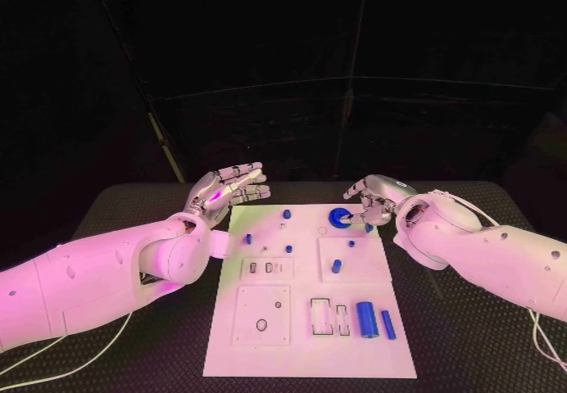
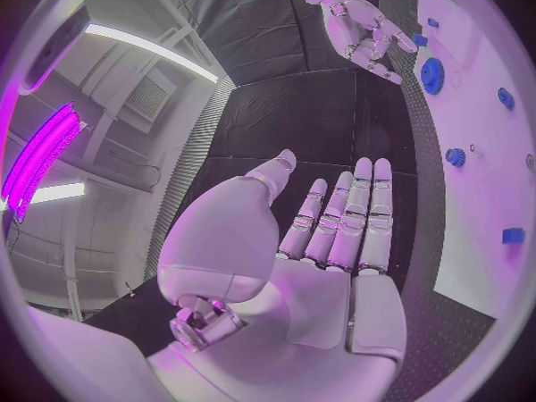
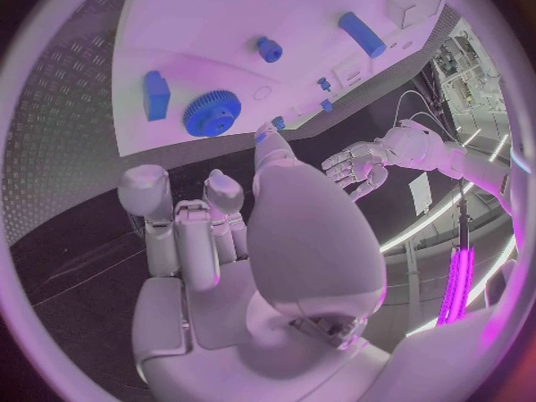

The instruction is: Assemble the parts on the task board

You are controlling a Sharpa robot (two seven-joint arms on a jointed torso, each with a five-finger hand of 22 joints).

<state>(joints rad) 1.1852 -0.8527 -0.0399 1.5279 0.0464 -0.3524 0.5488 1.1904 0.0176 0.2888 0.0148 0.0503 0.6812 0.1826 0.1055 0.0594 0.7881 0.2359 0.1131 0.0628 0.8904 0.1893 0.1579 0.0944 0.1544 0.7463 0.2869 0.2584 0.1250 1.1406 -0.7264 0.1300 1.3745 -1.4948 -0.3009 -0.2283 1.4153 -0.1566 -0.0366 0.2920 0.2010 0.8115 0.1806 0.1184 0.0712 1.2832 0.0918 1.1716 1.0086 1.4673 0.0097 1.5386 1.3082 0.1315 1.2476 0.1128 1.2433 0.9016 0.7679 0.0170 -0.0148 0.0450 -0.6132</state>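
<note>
1. Head view: blue cylinder (image 1: 366,319) lies nearest you at the task board (image 1: 310,352)'s 5 o'clock; it looks stiff, light, smooth, so take it across its middle. Blue gear (image 1: 340,217) sits at 1 o'clock, beside the right hand (image 1: 378,199).
2. Left wrist view: left hand (image 2: 324,241) holds its fingers (image 2: 369,205) straight and close together, holding nothing, over the bench.
3. Right wrist view: right fingers (image 3: 179,232) are loosely apart, empty, near the toothed gear.

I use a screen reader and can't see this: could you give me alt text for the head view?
The right hand hovers by a blue gear at the far end of the white task board, fingers curled. The left hand is open off the board's far left corner.
</note>
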